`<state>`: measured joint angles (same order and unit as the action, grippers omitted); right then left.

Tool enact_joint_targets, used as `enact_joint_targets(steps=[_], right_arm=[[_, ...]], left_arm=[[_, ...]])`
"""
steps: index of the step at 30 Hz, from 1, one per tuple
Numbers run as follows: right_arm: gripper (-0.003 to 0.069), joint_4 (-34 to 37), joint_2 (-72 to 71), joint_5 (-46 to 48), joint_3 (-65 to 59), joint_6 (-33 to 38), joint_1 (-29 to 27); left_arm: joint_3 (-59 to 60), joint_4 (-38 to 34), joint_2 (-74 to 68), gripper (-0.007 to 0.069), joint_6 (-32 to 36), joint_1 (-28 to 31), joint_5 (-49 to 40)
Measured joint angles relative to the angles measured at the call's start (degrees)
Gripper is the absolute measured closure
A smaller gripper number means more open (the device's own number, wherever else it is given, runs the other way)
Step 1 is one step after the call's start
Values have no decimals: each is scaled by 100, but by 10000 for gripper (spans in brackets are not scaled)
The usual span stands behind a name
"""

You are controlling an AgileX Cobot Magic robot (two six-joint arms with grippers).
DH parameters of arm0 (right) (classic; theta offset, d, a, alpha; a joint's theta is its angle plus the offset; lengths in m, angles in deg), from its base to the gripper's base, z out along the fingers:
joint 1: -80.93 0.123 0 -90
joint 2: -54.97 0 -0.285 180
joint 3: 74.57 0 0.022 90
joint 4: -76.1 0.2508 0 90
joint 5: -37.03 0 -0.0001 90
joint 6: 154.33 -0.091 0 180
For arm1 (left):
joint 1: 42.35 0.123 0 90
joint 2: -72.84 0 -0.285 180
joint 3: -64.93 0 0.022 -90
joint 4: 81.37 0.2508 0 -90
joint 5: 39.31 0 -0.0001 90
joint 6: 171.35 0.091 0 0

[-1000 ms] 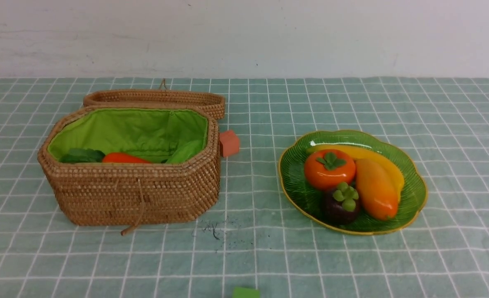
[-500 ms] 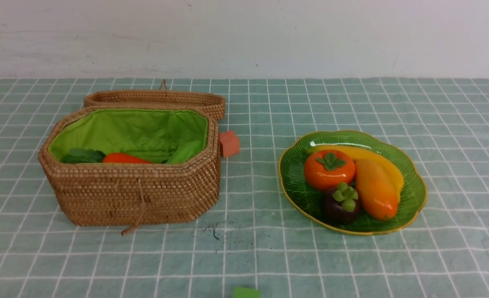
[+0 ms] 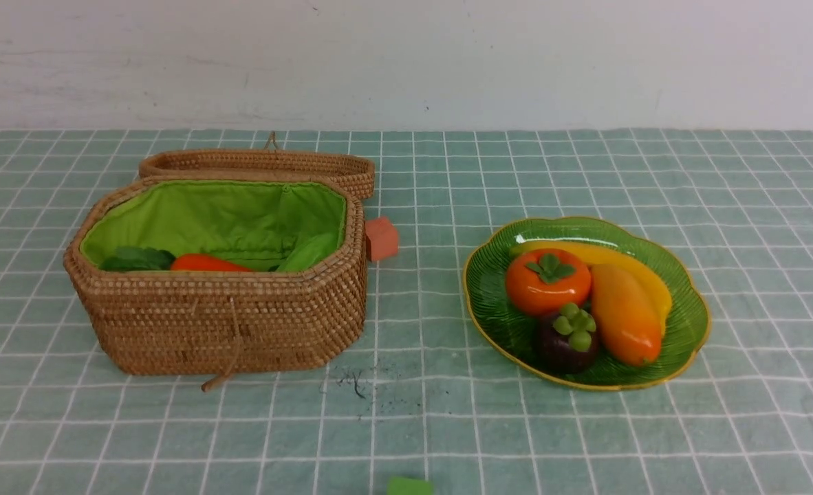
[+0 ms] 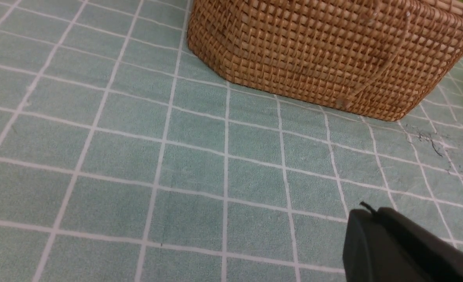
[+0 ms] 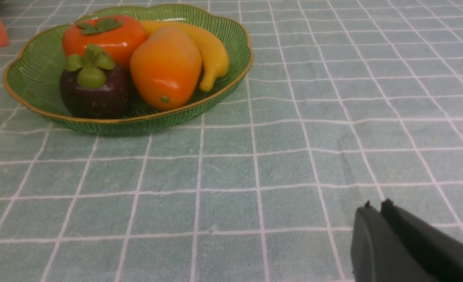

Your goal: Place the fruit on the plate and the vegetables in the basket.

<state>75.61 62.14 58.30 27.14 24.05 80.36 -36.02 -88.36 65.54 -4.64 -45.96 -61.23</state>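
A green checked tablecloth [image 3: 448, 426] is seen from the front, with no arm in that view. Toward the left, a large brown woven wicker basket [image 3: 228, 323] with bright green lining stands with its lid laid back; an orange carrot [image 3: 207, 262], dark green leaves [image 3: 135, 258] and a light green cucumber [image 3: 310, 251] are partly seen inside. Toward the right, a ribbed translucent green glass plate [image 3: 688, 323] holds an orange-red persimmon [image 3: 544, 285], a dark purple mangosteen [image 3: 565, 344], an orange-yellow mango [image 3: 623, 316] and a yellow banana [image 3: 626, 265], all touching. The left gripper [image 4: 366, 219] is shown closed and empty above the cloth near the basket's wall; the right gripper [image 5: 376, 213] is likewise closed with nothing held, near the plate. The sorting is judged finished. Little risk remains: a careless sweep could knock the plate's rim and roll the crowded fruit out, or nudge the basket. A small red block [image 3: 381, 238] beside the basket is best left untouched.
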Motion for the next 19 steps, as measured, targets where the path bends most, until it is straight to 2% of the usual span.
enact_joint_targets(steps=[19], right_arm=[[610,0,0,0,0,0,0]], left_arm=[[0,0,0,629,0,0,0]])
